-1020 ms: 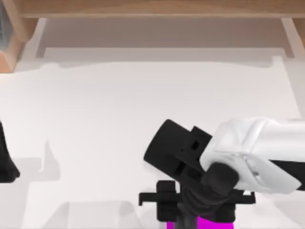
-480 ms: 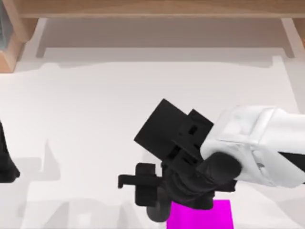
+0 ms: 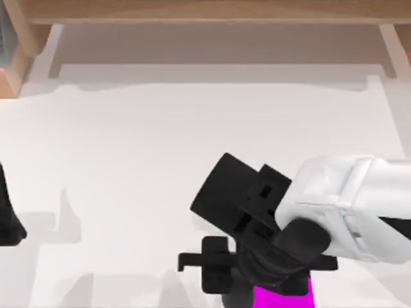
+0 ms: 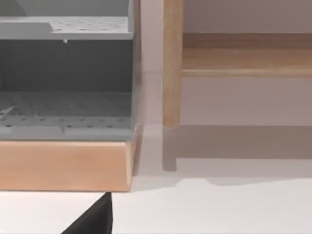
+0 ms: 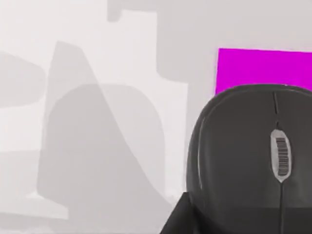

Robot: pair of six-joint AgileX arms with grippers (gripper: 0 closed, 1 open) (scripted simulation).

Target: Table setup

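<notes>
Here the right hand (image 3: pixel 221 282) seemingly grips a mouse (image 5: pixel 253 156) above the magenta pad (image 5: pixel 263 68)

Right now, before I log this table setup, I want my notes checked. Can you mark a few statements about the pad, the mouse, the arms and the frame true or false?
1. The pad is magenta. True.
2. The mouse is white. False: it is dark grey.
3. The right gripper hangs at the top view's left edge. False: it is low, right of centre, over the table; the left gripper is parked at the left edge.
4. A wooden frame runs along the table's far side. True.
</notes>
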